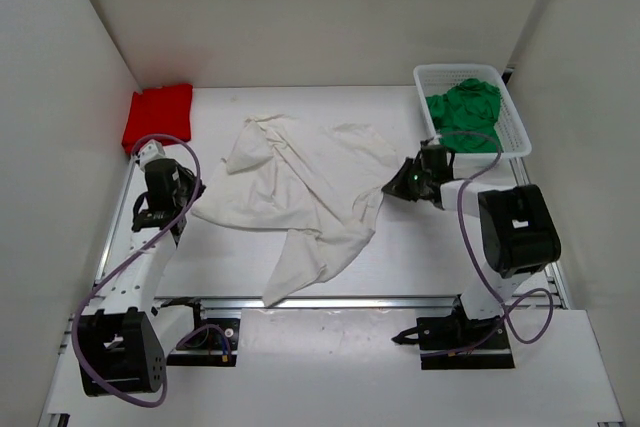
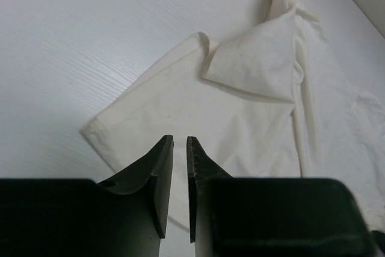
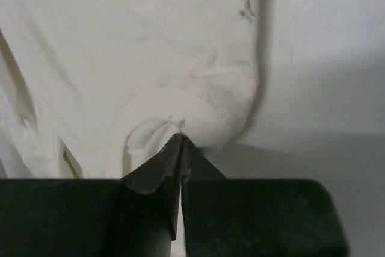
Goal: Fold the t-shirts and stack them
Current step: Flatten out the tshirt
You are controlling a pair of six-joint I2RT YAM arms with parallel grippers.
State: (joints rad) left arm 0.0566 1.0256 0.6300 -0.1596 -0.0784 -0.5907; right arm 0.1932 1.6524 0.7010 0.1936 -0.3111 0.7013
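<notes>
On a white worktop [image 1: 420, 257], a crumpled white cloth t-shirt [image 1: 300, 182] sprawls left of a white plastic mesh basket [image 1: 455, 68] holding a bunched green cloth t-shirt [image 1: 465, 107]. The right hand [image 3: 181, 139] is clamped on the white shirt's basket-side edge. The left hand [image 2: 179, 142], narrowly apart, sits over the side away from the basket. A folded red cloth t-shirt [image 1: 158, 112] lies farthest left of the basket.

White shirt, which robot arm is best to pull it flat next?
Right, probably. The right gripper is shut and seems to pinch an edge of the white shirt. The left gripper hovers at the opposite edge, jaws slightly apart, holding nothing.
</notes>
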